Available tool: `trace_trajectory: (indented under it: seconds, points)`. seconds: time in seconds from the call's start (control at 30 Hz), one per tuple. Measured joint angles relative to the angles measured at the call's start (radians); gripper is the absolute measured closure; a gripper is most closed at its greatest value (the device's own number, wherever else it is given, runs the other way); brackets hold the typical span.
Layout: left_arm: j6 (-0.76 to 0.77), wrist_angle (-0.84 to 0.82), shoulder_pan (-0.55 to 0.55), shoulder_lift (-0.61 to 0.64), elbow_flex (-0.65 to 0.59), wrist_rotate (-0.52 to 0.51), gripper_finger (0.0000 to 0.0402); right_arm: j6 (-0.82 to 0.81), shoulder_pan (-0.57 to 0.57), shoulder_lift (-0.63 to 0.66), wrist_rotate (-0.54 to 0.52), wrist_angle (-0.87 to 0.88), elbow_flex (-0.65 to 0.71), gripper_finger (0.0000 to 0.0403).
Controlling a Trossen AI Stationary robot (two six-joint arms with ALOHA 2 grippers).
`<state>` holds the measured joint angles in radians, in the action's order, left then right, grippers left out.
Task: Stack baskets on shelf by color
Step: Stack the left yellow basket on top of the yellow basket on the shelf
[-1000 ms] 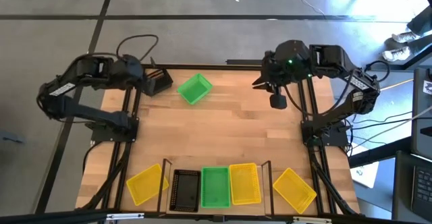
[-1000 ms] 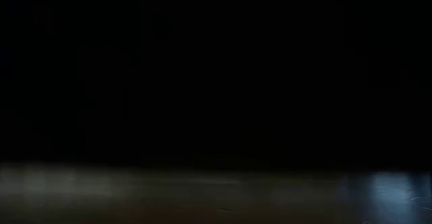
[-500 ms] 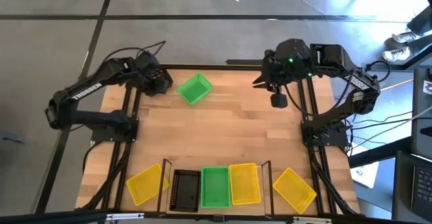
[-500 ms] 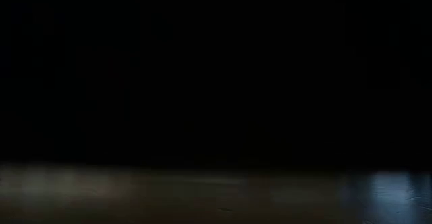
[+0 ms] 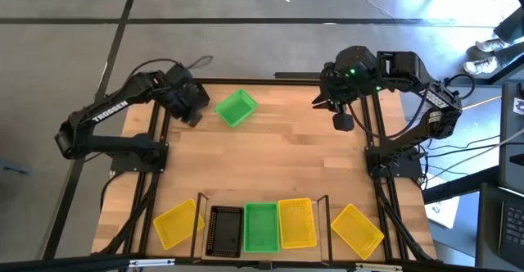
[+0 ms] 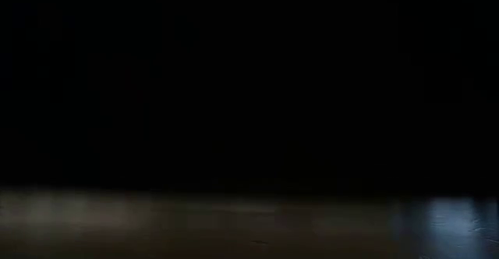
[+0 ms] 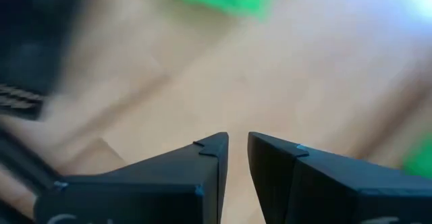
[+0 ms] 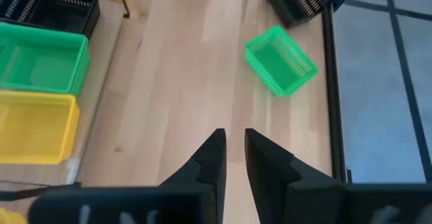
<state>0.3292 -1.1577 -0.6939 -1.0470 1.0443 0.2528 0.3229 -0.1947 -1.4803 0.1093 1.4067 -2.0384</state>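
White letters are showing on the left arm, running along its long dark link, well behind its jaws. They are reading "TROSSEN". Some white marks are also sitting on the right arm, again far back from its jaws, but they are too small for me to read. I can read no other words, numbers or signs anywhere.

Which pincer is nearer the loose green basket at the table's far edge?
Left. The left pincer hovers just beside the green basket; the right pincer hangs well away across the table.
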Motion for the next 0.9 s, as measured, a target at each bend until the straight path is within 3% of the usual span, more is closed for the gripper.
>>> trace_trajectory:
  seconds: [0.17,0.37,0.47,0.6,0.9]
  points:
    - [-0.172,-0.209,0.098,0.002,0.000,0.081,0.0352,-0.005,0.000,0.000,0.000,0.013,0.000,0.0347]
    - [-0.117,-0.365,0.246,0.061,0.000,0.130,0.0352,-0.004,0.000,0.000,0.000,0.002,0.000,0.0347]
    - [-0.004,-0.350,0.322,0.118,-0.004,0.192,0.0352,-0.004,0.000,0.000,0.000,-0.005,0.000,0.0347]
    - [0.196,-0.304,0.444,0.202,-0.053,0.185,0.0352,-0.004,0.000,0.000,0.000,-0.004,0.000,0.0347]
    - [0.552,0.073,0.735,0.304,-0.286,0.194,0.0352,-0.003,0.000,0.000,0.000,-0.013,0.000,0.0347]
